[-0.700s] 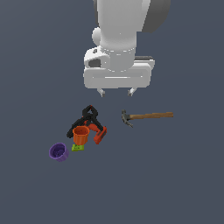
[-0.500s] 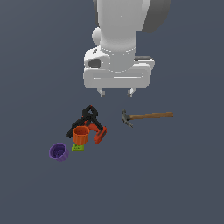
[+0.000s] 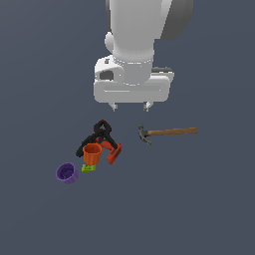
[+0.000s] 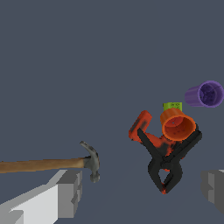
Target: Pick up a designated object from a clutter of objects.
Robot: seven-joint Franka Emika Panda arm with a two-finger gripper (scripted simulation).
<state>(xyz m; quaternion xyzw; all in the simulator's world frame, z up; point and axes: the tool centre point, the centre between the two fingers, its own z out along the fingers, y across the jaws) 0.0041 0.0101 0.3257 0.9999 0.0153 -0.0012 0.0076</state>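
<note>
The claw hammer (image 3: pixel 167 132) lies flat on the grey floor, brown wooden handle pointing to the exterior view's right, dark head toward the clutter. It also shows in the wrist view (image 4: pixel 52 164). My gripper (image 3: pixel 131 106) hangs open and empty above the floor, behind the gap between hammer head and clutter. In the wrist view the two grey fingers (image 4: pixel 65 194) stand wide apart. The clutter holds a black clamp-like tool (image 3: pixel 98 134), an orange cup (image 3: pixel 91 154), a red-orange tool (image 3: pixel 113 153), a tiny green block (image 3: pixel 88 168) and a purple cup (image 3: pixel 66 173).
The clutter sits in a tight group to the exterior view's left of the hammer, the purple cup (image 4: pixel 204 94) lying on its side a little apart. The surface is a plain dark grey floor.
</note>
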